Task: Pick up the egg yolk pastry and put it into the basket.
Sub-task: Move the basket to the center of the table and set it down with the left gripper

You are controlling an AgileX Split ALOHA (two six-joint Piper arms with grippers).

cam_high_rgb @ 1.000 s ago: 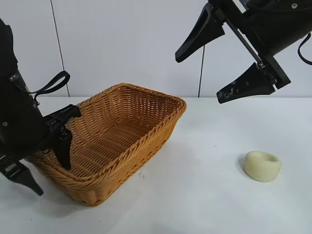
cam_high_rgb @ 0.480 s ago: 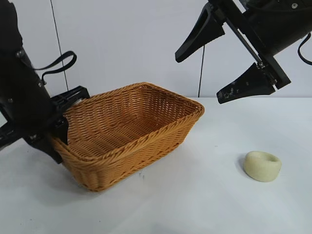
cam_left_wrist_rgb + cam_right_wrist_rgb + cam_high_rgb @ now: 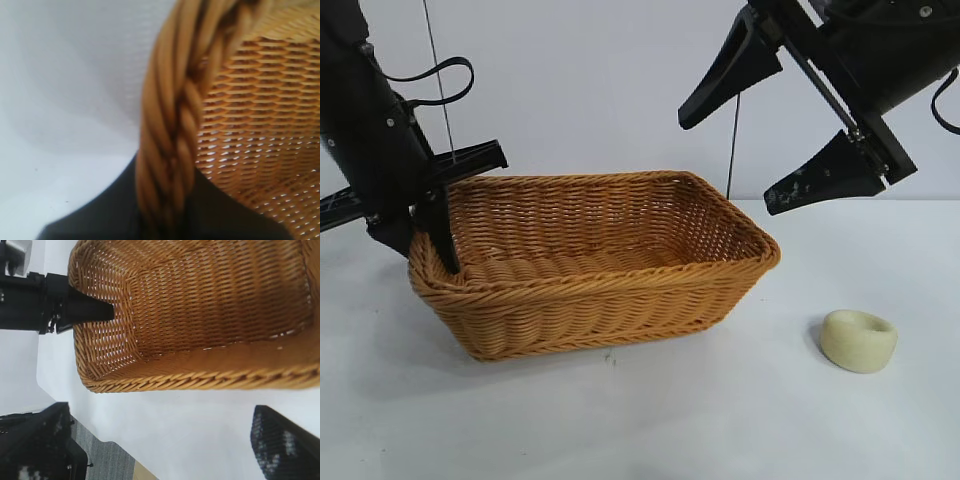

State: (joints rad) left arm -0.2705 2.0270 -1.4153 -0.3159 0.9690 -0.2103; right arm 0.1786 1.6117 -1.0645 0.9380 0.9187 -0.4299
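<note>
Left end effector [image 3: 425,245] clamps basket [image 3: 620,290] rim; right end effector [image 3: 760,150] hangs wide above pastry [image 3: 858,341].

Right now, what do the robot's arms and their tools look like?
Both arms are black. The right tool has two long black wedge-shaped fingers on a straight bar, one scuffed with pale marks, and a black cable loops beside it. The left tool is blocky and black, with small screws and a looped black cable above it.
</note>
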